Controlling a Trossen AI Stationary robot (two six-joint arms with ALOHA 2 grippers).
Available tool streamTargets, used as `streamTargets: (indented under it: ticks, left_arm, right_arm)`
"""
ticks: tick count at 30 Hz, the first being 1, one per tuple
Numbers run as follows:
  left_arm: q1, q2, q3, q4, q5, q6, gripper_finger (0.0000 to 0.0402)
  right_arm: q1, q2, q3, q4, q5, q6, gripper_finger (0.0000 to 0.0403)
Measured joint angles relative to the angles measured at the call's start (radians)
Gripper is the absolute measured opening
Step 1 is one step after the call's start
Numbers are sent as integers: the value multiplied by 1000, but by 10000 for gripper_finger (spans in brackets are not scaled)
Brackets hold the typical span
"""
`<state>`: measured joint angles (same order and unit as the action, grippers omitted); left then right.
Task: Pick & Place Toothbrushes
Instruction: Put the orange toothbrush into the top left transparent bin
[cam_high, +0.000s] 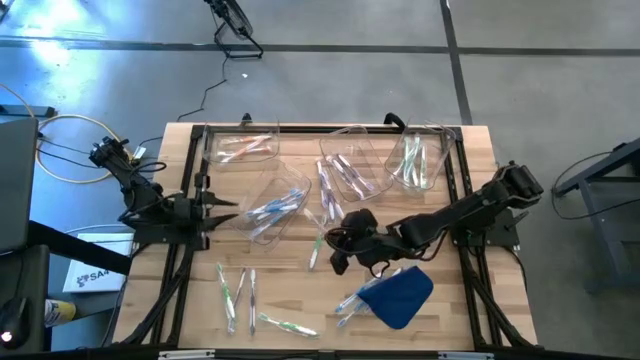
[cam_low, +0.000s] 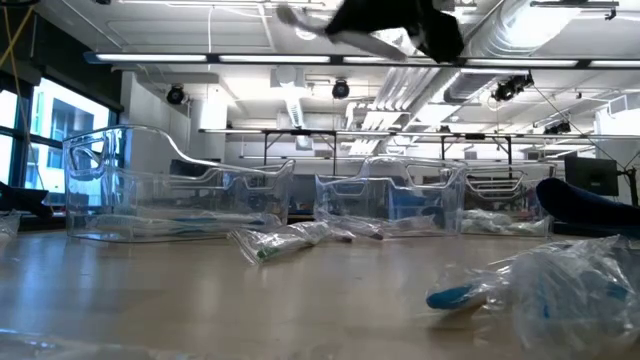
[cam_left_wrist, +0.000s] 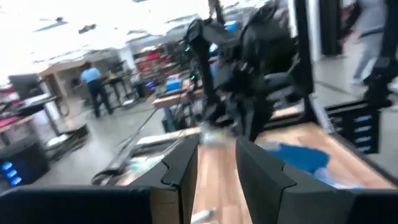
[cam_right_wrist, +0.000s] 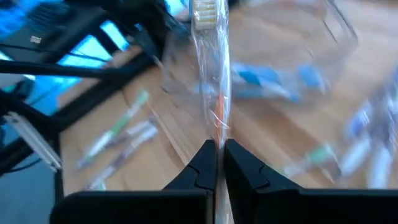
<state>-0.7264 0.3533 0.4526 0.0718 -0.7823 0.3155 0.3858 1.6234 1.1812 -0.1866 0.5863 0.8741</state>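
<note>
My right gripper (cam_right_wrist: 217, 155) hangs above the middle of the table (cam_high: 338, 262), shut on a clear-wrapped toothbrush (cam_right_wrist: 211, 68) whose bristle head (cam_right_wrist: 204, 14) points away from the fingers. More toothbrushes lie flat on the wood at the near left (cam_high: 235, 290) and beside the blue cloth (cam_high: 403, 296). Others lie in the clear bins (cam_high: 242, 148), (cam_high: 352, 168), (cam_high: 418, 160), (cam_high: 275, 205). My left gripper (cam_left_wrist: 216, 163) waits at the table's left edge (cam_high: 215, 210), open, with nothing between its fingers. My right gripper pinches the toothbrush's handle near its end (cam_right_wrist: 217, 134) between its two fingertips. The brush runs on straight past the fingertips, along the fingers. In the low view it is lifted clear of the table, high up beside the gripper (cam_low: 295, 17).
Black frame rails (cam_high: 200, 180) run along the table's left and right sides. Wrapped brushes (cam_low: 285, 240) lie loose between the bins, and a crumpled wrapper with a blue brush (cam_low: 520, 285) sits near the front right. Bare wood (cam_high: 300, 290) lies at the near middle.
</note>
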Motion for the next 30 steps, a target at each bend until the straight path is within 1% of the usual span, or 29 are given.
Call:
streamTargets:
  ticks: [2,7,10,14,18,22,26,28,30]
  left_arm:
    - [0,-13,0,-26,-8,-8,106]
    - [0,-43,0,-57,21,-73,106]
    - [0,-43,0,-76,54,-118,106]
    - [0,-18,0,-74,58,-141,106]
    - [0,-8,-1,-73,67,-140,106]
    - [0,-8,-1,-56,70,-136,106]
    - [0,-13,-1,-52,71,-100,106]
    - [1,-17,-1,-50,71,-86,105]
    - [18,-17,-1,-51,96,-89,99]
  right_arm:
    - [-6,0,0,76,0,-91,7]
    - [-27,-1,0,248,-5,-266,7]
    - [-41,1,0,356,-37,-362,7]
    - [-60,2,0,465,-97,-459,7]
    - [-75,3,0,496,-99,-511,7]
    - [-100,4,0,510,-155,-516,7]
    - [-121,27,1,531,-185,-524,7]
    - [-134,51,3,589,-223,-531,7]
    - [-140,62,2,596,-250,-532,7]
